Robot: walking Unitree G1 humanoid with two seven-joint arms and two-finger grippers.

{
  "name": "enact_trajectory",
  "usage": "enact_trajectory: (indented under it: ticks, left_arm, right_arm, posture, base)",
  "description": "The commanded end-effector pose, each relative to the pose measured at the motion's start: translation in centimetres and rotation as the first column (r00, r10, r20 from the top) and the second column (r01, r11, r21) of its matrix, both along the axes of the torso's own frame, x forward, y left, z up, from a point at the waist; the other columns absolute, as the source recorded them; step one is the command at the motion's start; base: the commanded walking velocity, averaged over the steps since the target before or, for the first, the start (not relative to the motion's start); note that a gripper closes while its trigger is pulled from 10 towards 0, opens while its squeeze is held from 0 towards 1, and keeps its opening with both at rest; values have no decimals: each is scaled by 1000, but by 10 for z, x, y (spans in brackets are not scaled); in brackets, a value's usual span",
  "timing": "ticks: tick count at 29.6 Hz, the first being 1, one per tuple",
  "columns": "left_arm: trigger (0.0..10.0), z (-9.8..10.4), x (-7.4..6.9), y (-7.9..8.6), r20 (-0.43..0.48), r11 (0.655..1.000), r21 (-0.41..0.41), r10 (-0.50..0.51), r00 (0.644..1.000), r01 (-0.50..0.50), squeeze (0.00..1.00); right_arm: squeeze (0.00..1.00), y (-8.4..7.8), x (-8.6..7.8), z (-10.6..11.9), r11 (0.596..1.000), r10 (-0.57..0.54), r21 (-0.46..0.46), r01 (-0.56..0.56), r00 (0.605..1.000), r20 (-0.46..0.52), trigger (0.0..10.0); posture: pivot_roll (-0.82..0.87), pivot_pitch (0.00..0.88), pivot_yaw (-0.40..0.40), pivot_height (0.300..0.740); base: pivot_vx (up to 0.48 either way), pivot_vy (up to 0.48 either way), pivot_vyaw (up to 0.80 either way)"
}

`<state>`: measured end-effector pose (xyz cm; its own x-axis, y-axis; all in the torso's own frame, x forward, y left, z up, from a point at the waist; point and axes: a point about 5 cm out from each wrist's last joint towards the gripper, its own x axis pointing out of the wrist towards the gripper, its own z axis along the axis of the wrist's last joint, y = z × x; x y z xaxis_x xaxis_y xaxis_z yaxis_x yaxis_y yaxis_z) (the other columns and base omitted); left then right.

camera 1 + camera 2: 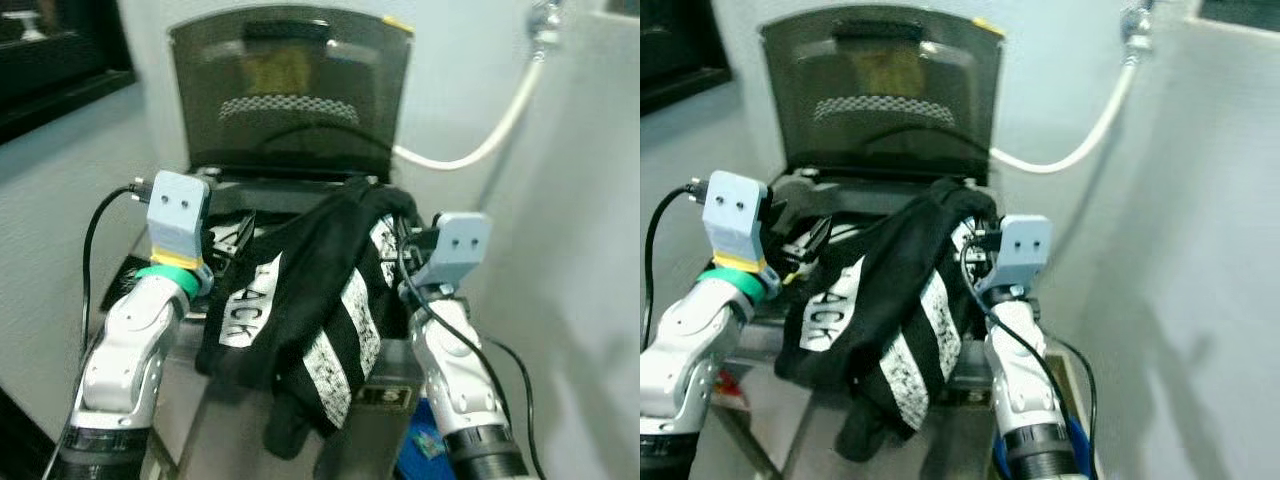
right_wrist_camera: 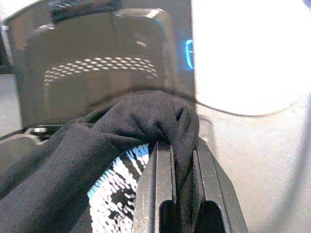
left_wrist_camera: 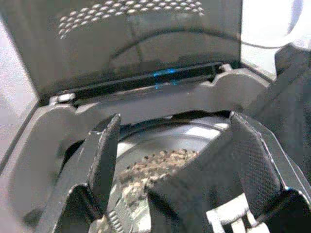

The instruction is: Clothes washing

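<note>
Left arm (image 1: 130, 350) raised at the near left of the washing machine (image 1: 300, 200), green band at its wrist. Left gripper (image 3: 170, 165) hangs over the left part of the machine's opening, fingers (image 3: 104, 160) spread wide apart; black cloth lies between and against the right finger, but the fingers do not pinch it. Below them the drum (image 3: 160, 145) shows, with some light speckled fabric inside.

Centre: black garment (image 1: 300, 310) with white stripes and white lettering is draped over the near rim of the machine, its upper end bunched at the far right of the opening, its lower end hanging down the front panel. Machine lid (image 1: 290, 90), dark and see-through, stands upright at the far side.

Right: right gripper (image 2: 177, 165) at the right edge of the opening, fingers closed nearly together on a fold of the garment's upper end, cloth bulging over the fingertips. Right arm (image 1: 455, 370) at near right.

Far right: white hose (image 1: 500, 130) runs from a wall tap down behind the lid.
</note>
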<state>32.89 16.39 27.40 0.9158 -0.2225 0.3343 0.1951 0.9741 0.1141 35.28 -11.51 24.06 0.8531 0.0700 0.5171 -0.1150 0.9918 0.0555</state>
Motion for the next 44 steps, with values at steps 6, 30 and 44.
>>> enact_trajectory:
  ticks: [6, 30, 44]
  left_arm:
    - [10000, 0, -1, -1, 17, 1000, -13, 5, 1000, -5, 0]
    - [10000, -3, -4, -13, 16, 999, -6, -46, 999, 46, 0]
    - [10000, 0, -3, -12, 25, 999, -14, -51, 998, 51, 0]
  right_arm:
    - [0, 3, -3, 7, 1000, 14, -2, -14, 999, 44, 10000]
    - [0, 9, -3, 6, 999, 34, -23, -33, 998, 50, 10000]
    - [0, 10, -4, 7, 998, 45, -35, -43, 997, 56, 10000]
  posture:
    - [39, 0, 97, 740]
    - [35, 0, 94, 740]
    - [36, 0, 92, 740]
  base:
    - [180, 0, -400]
    - [288, 0, 0]
    - [0, 0, 0]
